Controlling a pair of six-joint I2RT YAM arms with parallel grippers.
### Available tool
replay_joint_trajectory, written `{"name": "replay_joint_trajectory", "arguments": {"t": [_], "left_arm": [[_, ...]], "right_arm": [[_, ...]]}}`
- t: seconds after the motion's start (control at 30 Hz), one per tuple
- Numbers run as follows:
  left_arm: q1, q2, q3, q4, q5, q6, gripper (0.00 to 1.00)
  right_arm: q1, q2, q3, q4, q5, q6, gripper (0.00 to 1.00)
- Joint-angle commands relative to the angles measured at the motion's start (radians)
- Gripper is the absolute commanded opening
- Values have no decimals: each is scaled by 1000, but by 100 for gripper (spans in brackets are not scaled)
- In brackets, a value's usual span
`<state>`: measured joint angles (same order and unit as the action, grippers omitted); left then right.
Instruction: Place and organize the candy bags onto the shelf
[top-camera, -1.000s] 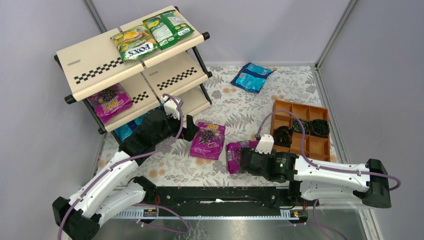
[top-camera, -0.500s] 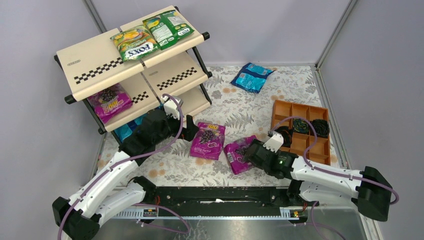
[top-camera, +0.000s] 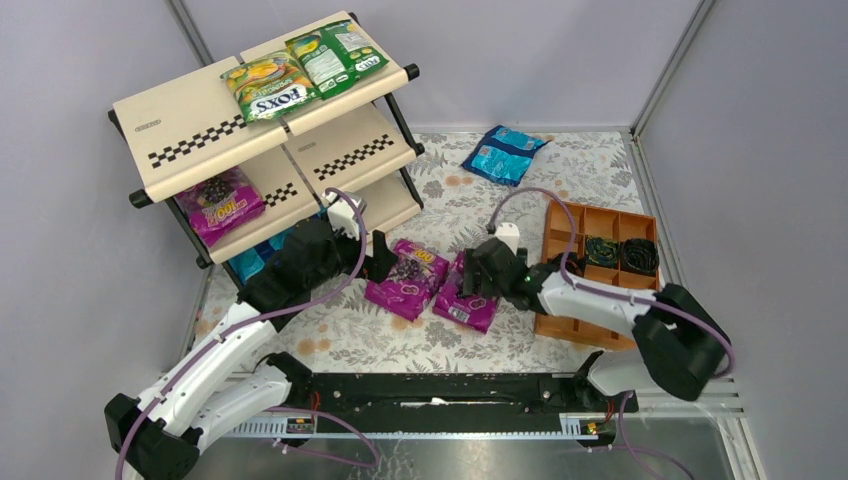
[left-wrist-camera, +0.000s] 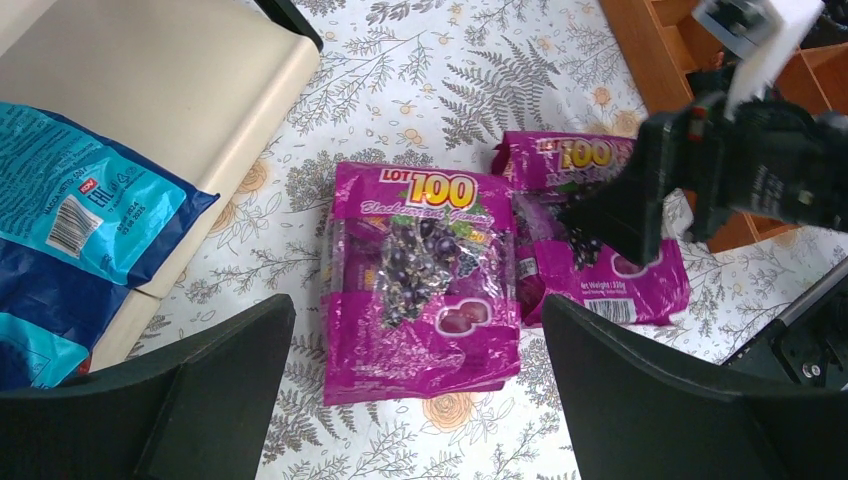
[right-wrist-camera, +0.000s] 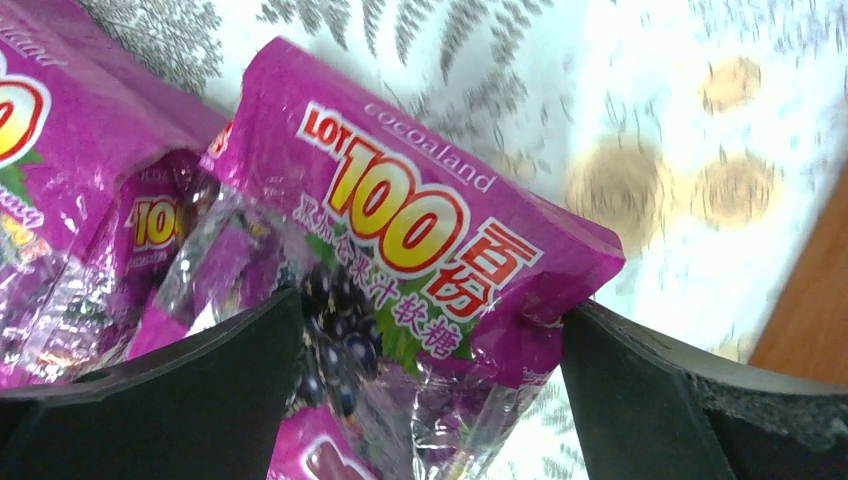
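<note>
Right gripper (top-camera: 474, 283) is open astride a magenta candy bag (top-camera: 466, 300) on the table (top-camera: 480, 215), touching a second magenta bag (left-wrist-camera: 422, 280) on its left. Left gripper (top-camera: 385, 262), jaws spread and holding nothing, is hovering over that second bag, right of the shelf (top-camera: 190, 120)

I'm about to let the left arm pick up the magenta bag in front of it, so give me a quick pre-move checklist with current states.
1. Left gripper open, hovering over the near magenta bag: ok.
2. That bag lies flat on the table: ok.
3. Clear of its neighbour: not ok; the second magenta bag touches or overlaps its edge.
4. Right gripper out of the way: not ok; it sits on the second bag.
5. Right gripper's grip state: open.
6. Room on the shelf: ok, top tier partly bare.
</note>
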<state>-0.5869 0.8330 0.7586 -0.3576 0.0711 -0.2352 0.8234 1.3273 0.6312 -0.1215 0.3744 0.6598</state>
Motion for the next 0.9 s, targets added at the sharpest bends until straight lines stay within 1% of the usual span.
{"name": "replay_joint_trajectory", "arguments": {"t": [0.0,0.1,0.17,0.27,0.37,0.53,0.63,0.73,0.8,0.87], "left_arm": [[-3,-14,6,23,5,9,99],[-2,-17,4,23,6,7,99],[-3,-21,1,21,7,4,99],[-3,-25,0,22,10,1,99],[-2,-16,6,21,19,2,99],[-2,6,21,21,46,-6,99],[-2,6,20,21,37,-9,99],[-2,-2,15,19,38,-11,99],[-2,-4,12,20,43,-12,99],[-2,-5,14,17,43,-11,99]], "right_arm": [[-54,123,146,29,-100,-269,100],[-58,185,250,-66,-65,-310,100],[-58,183,291,-140,-32,-290,100],[-58,99,284,-210,-27,-235,100],[-58,3,230,-242,-78,-163,100],[-59,-92,108,-185,-215,-38,100],[-72,-102,52,-135,-253,22,100],[-101,-93,2,-56,-343,63,100],[-114,-78,-26,3,-372,53,100],[-123,-44,-31,39,-373,-23,100]]}}
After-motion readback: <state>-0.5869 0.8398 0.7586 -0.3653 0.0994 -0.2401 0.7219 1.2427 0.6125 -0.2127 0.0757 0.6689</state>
